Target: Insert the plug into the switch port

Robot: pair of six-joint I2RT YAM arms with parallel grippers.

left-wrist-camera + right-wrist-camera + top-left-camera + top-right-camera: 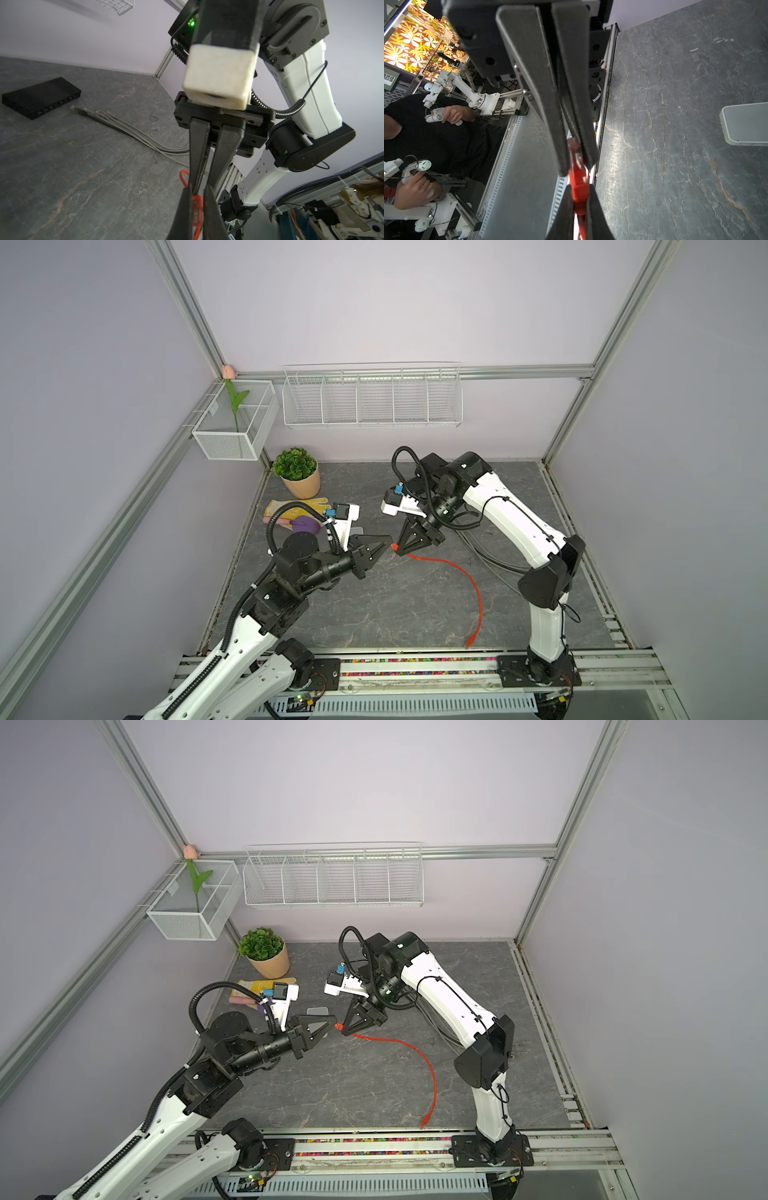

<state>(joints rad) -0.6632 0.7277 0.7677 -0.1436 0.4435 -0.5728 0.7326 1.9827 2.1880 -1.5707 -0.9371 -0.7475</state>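
the plug (578,187) is partly covered by the right end effector (577,169), and a white box (745,124) is cut off at the edge.

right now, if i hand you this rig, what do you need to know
Left gripper: shut on the plug.
Right gripper: shut on the same plug.
Plug is off the table; its cable trails to the front edge.
The switch lies on the table, seen only in the left wrist view.
Done: plug picked up. Left: carry it to the switch, push it in.
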